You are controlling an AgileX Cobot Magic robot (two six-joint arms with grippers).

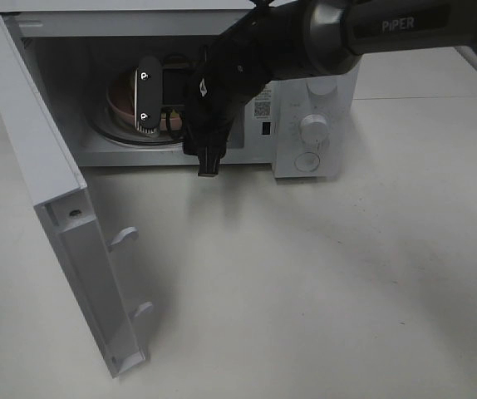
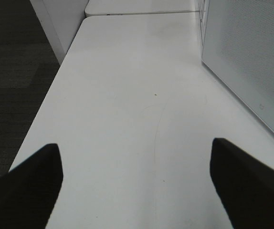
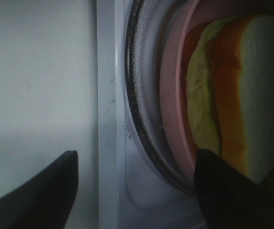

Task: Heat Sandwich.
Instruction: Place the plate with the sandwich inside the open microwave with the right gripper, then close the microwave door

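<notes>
White table (image 1: 305, 291), open microwave (image 1: 313, 125): right tool (image 3: 136, 157) on the "PiPER" arm (image 1: 388, 29) spread by the sandwich (image 3: 242, 86), left tool (image 2: 135, 143) spread.

Sandwich (image 3: 232, 95) is seen resting on pink plate (image 3: 173, 105), which is set on glass turntable (image 3: 142, 119). Right pincer (image 3: 137, 164) is spread wide, nothing gripped.

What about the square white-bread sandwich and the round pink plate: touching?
Touching. The right wrist view shows the white-bread sandwich resting on the round pink plate, filling edge against its surface.
</notes>
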